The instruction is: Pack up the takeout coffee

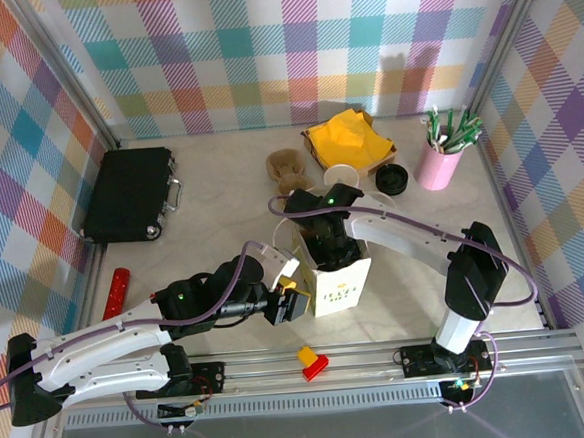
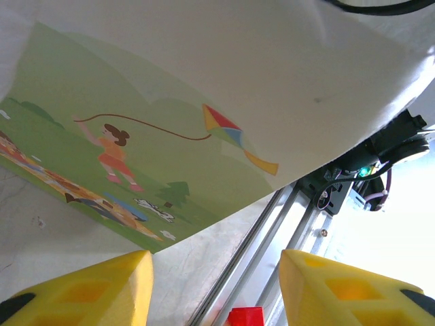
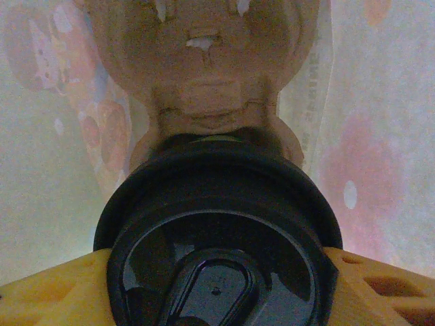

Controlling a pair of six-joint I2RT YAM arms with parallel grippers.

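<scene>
Plaid-walled worktop [image 1: 219, 184]. Right tool [image 3: 217, 285] clamped on takeout coffee [image 3: 217, 197], upright inside paper bag [image 1: 339, 288], pulp carrier [image 3: 204, 88] directly beneath. Left tool [image 2: 214, 285] half-open, empty, beside the bag.

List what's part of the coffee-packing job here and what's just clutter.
In the job:
- takeout coffee, gripped at the lid by the right gripper
- paper bag, with the coffee inside it
- pulp carrier in the bag
- left gripper, open beside the bag

Lying about:
- black case
- pink cup of straws
- loose black lid
- cream cup
- yellow sheet
- red bar
</scene>
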